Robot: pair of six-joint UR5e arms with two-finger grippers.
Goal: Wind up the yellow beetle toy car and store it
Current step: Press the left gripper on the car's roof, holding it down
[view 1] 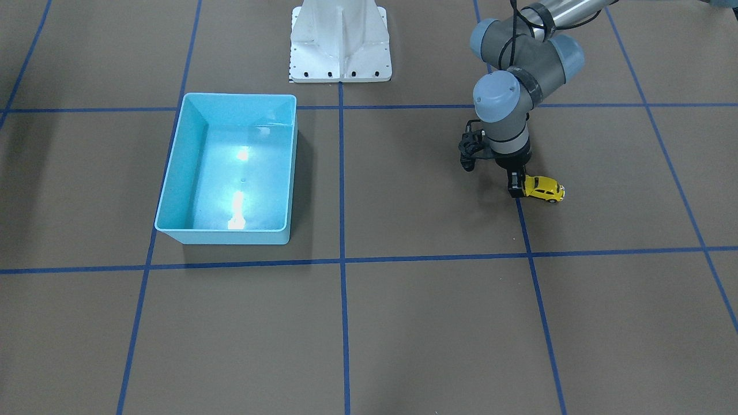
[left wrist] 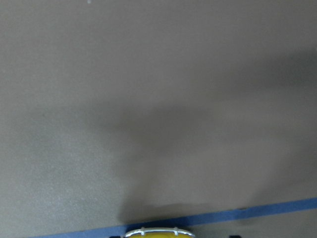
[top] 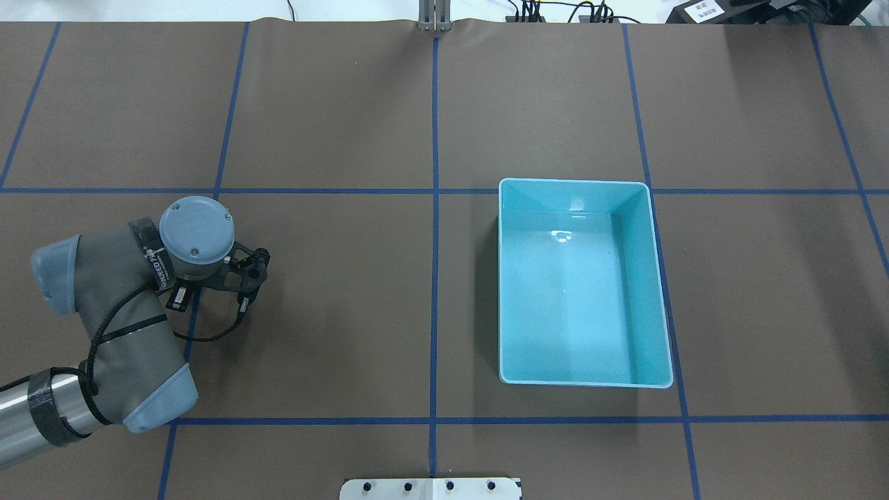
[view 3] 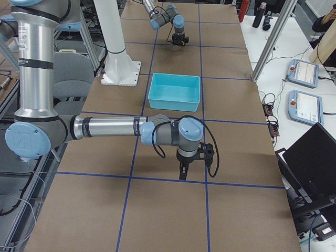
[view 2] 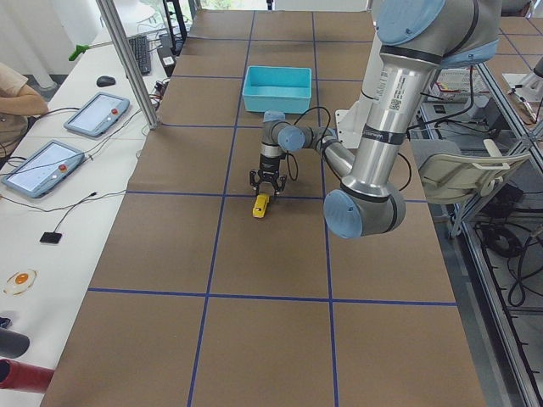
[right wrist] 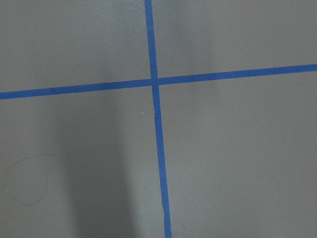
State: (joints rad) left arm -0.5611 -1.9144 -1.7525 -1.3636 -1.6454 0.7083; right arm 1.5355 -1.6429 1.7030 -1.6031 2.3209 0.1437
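Note:
The yellow beetle toy car [view 1: 546,189] stands on the brown table, on its wheels, by a blue tape line. My left gripper [view 1: 517,185] points down at a slant and is shut on one end of the car; the rest of the car sticks out sideways. The car also shows in the exterior left view [view 2: 260,206], and its pale bumper shows at the bottom edge of the left wrist view [left wrist: 158,232]. In the overhead view my left wrist [top: 196,239] hides it. My right gripper [view 3: 182,172] hangs over bare table, far from the car; I cannot tell whether it is open.
An empty light-blue bin [view 1: 236,95] stands about two grid squares from the car, also in the overhead view [top: 573,182]. The white robot base [view 1: 340,40] is at the table's edge. Blue tape lines cross the brown table. Tablets [view 2: 93,114] lie on a side bench.

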